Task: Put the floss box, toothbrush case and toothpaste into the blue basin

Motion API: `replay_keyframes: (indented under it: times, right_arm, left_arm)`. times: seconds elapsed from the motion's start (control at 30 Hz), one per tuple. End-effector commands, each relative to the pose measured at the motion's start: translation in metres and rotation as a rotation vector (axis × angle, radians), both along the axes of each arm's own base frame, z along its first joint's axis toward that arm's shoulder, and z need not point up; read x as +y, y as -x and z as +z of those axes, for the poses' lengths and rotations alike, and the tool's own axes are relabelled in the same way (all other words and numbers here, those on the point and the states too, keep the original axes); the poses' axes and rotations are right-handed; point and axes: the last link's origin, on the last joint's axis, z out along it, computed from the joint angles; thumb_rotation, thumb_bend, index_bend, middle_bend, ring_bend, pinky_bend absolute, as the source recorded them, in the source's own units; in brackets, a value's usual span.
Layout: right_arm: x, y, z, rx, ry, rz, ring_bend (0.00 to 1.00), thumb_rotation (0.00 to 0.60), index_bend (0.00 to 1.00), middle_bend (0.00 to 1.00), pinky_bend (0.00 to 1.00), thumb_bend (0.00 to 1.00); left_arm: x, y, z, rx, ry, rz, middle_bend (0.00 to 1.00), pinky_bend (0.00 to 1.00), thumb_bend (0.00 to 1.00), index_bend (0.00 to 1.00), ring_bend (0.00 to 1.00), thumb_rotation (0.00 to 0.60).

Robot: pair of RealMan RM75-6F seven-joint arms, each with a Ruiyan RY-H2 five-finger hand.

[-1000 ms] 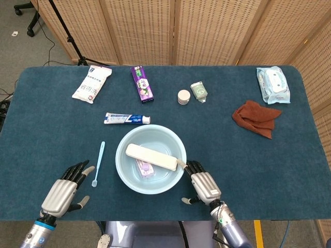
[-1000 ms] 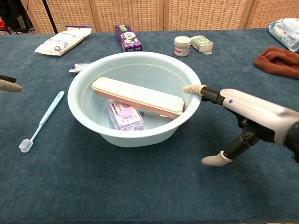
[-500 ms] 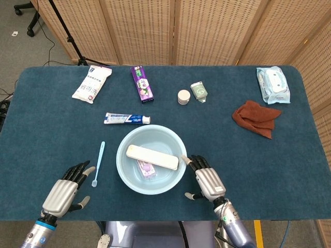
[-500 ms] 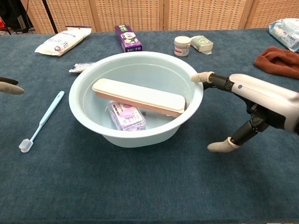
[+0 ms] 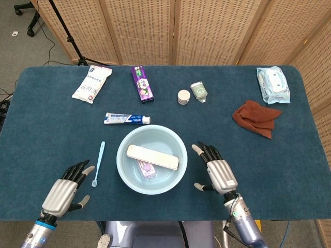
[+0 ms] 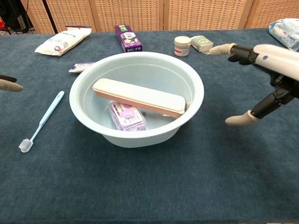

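- Blue basin (image 5: 150, 159) sits near the front middle of the table (image 5: 46, 134) in the head view, with the case (image 5: 152, 157) lying across the inside. Its long axis runs from upper left to lower right.
- Floss box (image 5: 145, 169) is tucked under the case at the basin's bottom, purple label showing.
- Toothpaste (image 5: 126, 119) is on the table just behind the basin, lying left-right with the cap end pointing right. So it's not in yet.
- Loose toothbrush (image 5: 98, 163) lies left of the basin, nearly front to back, bristles at the near end.
- Right hand (image 5: 216, 173) hovers just right of the basin, fingers spread, holding nothing, clear of the rim.
- Left hand (image 5: 66, 188) is at the front left, near the brush head, fingers apart and empty too.
- Chest view: the case (image 6: 138, 96) rests tilted, right end up against the basin (image 6: 191, 100) wall, floss box (image 6: 125, 116) half under it.
- Only a sliver of toothpaste (image 6: 78, 68) peeks out behind the rim.
- Right hand (image 6: 268, 74) is over the table on the right, fingers splayed, thumb hanging down, gripping nothing.
- Left hand (image 6: 8, 84) shows only as a fingertip at the left edge.
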Motion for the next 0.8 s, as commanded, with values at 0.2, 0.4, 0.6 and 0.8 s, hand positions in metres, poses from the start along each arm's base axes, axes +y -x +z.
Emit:
replay_keyframes:
  times: [0.2, 0.4, 0.6, 0.8]
  right_arm:
    - [0.003, 0.012, 0.044, 0.014, 0.081, 0.005, 0.0, 0.6, 0.0, 0.0, 0.0, 0.1]
    - [0.015, 0.022, 0.064, 0.033, 0.109, 0.022, 0.0, 0.6, 0.0, 0.0, 0.0, 0.1]
    - [0.036, 0.031, 0.085, 0.034, 0.155, 0.055, 0.0, 0.6, 0.0, 0.0, 0.0, 0.1]
    - [0.066, 0.054, 0.1, 0.034, 0.173, 0.059, 0.0, 0.6, 0.0, 0.0, 0.0, 0.1]
  left_arm:
    - [0.0, 0.0, 0.0, -0.007, -0.011, -0.001, 0.0, 0.11, 0.32, 0.0, 0.0, 0.6]
    - [0.0, -0.001, 0.0, -0.012, -0.018, 0.0, 0.0, 0.11, 0.32, 0.0, 0.0, 0.6]
    - [-0.001, -0.001, 0.0, -0.013, -0.028, -0.002, 0.0, 0.11, 0.32, 0.0, 0.0, 0.6]
    - [-0.001, -0.003, 0.0, -0.023, -0.04, -0.008, 0.0, 0.11, 0.32, 0.0, 0.0, 0.6]
